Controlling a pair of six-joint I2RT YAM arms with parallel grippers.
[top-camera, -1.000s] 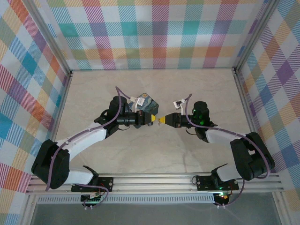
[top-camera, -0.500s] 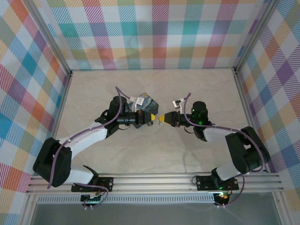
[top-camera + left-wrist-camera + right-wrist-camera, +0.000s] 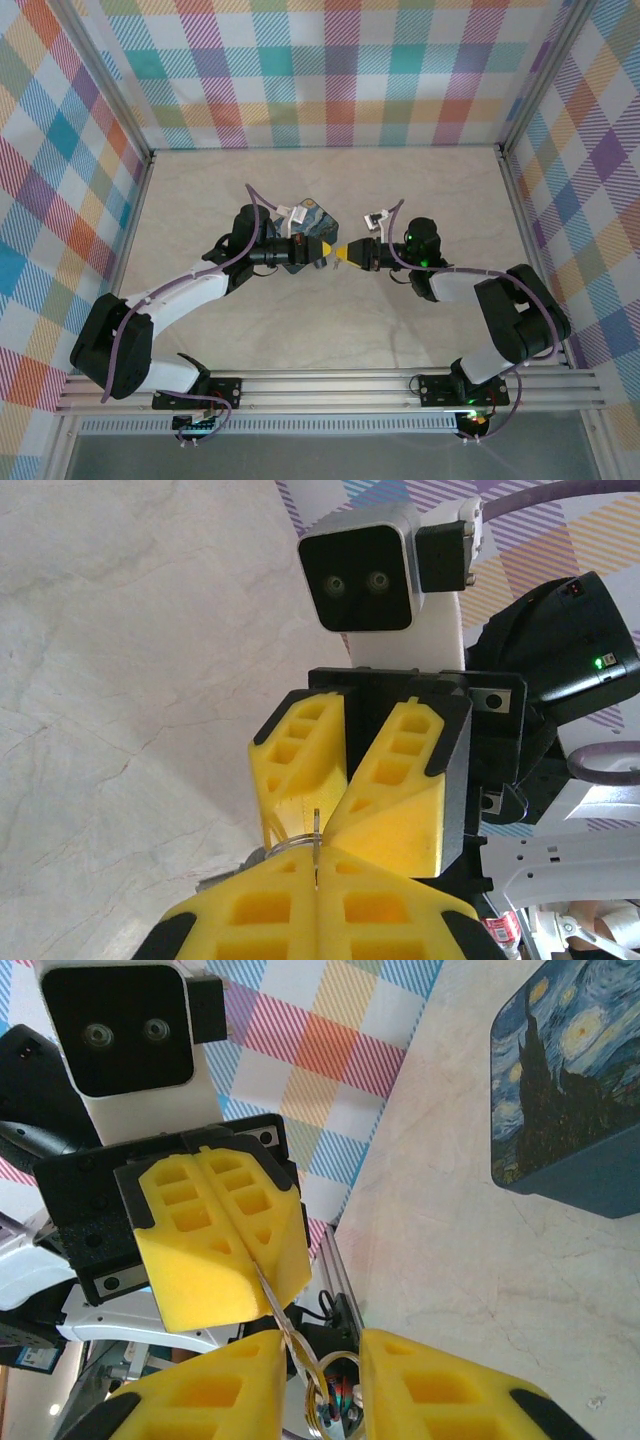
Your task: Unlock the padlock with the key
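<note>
We've got the left gripper [image 3: 262, 1278] clamped on the key [image 3: 277, 1312], held mid-air between the arms; right gripper [image 3: 322, 1350] jaws apart astride its free end, looks like a handover regrip

Top cam overhead; L cam [image 3: 118, 1028], R cam [image 3: 358, 568] face-to-face, close.

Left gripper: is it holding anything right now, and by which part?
The left gripper is shut on the key, pinching one end between its fingers. The ring end sticks out between the open fingers of the right gripper.
</note>
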